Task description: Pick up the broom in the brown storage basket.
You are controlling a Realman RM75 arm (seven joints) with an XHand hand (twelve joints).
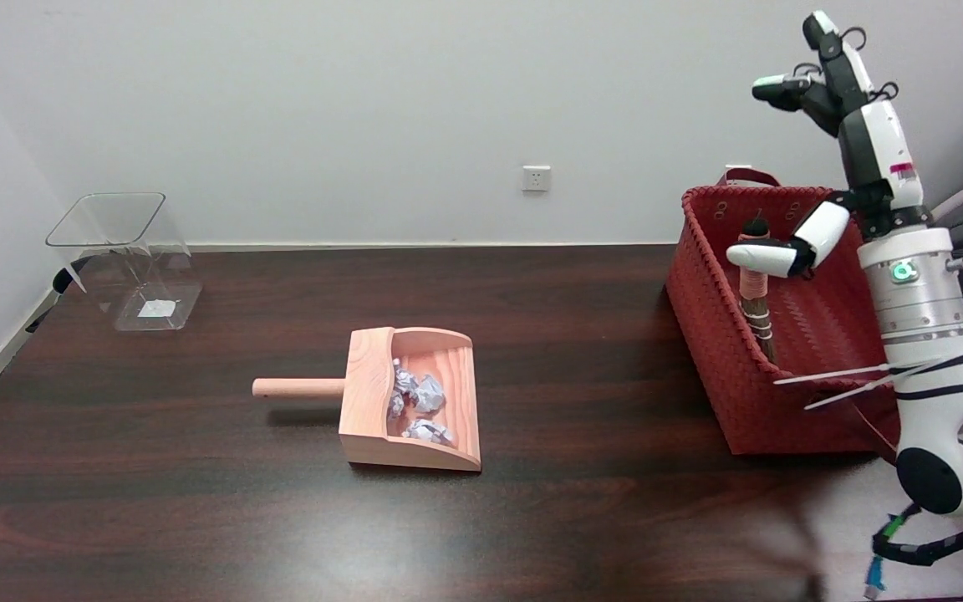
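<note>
On the dark table (197, 502), nearest the middle, lies a wooden dustpan (410, 400) with crumpled paper balls (417, 401) in it, its handle pointing left. To the right stands the brown storage basket (732, 376), and the broom (756, 293) leans upright inside it against the left wall, handle top poking just above the rim. The right hand (845, 142) is raised over the basket's far right part with fingers spread wide, holding nothing; its thumb reaches left, right by the broom's handle, though contact cannot be told. Far left sits a clear plastic bin (126, 259). A wall socket (536, 178) sits on the far wall.
</note>
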